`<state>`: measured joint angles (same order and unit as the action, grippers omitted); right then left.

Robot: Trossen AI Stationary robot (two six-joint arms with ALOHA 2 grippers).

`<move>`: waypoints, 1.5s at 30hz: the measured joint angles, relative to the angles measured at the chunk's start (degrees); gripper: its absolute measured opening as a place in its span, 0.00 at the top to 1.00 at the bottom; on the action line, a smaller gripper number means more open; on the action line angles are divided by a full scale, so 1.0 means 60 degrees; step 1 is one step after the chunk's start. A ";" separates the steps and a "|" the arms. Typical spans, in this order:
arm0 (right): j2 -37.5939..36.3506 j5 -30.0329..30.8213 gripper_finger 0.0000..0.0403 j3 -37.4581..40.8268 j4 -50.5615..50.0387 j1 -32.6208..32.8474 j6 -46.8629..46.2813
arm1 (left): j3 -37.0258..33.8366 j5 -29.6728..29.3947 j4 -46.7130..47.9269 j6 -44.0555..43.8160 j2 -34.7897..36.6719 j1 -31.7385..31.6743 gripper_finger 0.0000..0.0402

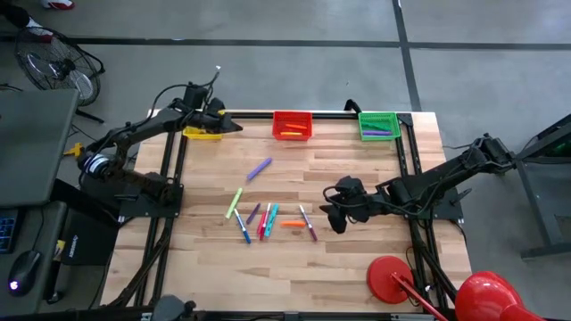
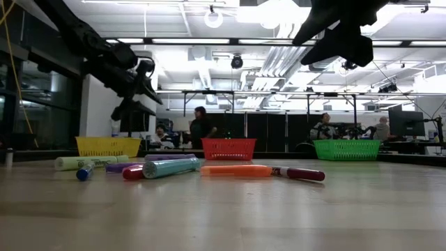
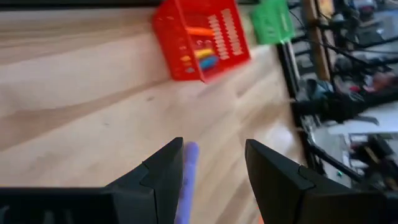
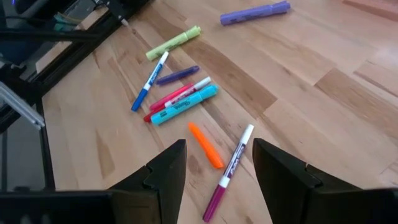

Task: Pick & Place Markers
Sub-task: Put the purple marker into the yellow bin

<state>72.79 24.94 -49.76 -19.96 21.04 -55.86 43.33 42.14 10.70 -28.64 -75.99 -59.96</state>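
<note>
Several markers lie flat on the wooden table: a purple one (image 1: pixel 259 168) alone, a light-green one (image 1: pixel 234 202), a cluster (image 1: pixel 259 221) of blue, pink and teal ones, an orange one (image 4: pixel 205 144) and a purple-and-white one (image 4: pixel 229 174). My right gripper (image 4: pixel 219 146) hangs open in the air to the right of the orange marker, with nothing between its fingers. My left gripper (image 1: pixel 227 125) stands open in the air beside the yellow basket (image 1: pixel 203 134) at the far left, holding nothing. The left wrist view shows the purple marker (image 3: pixel 188 180) far below its fingers.
A red basket (image 1: pixel 293 125) with markers inside and a green basket (image 1: pixel 378 125) with a purple marker stand along the far edge. A red object (image 1: pixel 393 276) sits at the near right corner. People show in the room behind the table.
</note>
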 joint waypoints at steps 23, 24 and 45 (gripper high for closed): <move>0.1510 -0.1550 0.57 0.0000 0.0478 -0.0528 -0.0355 | 0.0000 -0.2859 0.2777 0.0967 0.4037 0.4635 0.58; 0.1614 -0.1537 0.57 0.0000 0.0612 -0.0525 -0.0356 | 0.0000 -0.3146 0.2907 0.0891 0.4177 0.5045 0.58; 0.5738 -0.2129 0.57 -0.5077 -0.4823 -0.1103 -0.1621 | -0.0004 -0.7951 0.3533 -0.1106 0.5220 1.2440 0.58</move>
<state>107.22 12.16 -80.22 -48.90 14.42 -65.58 43.31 -5.57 31.91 -35.28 -44.66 14.68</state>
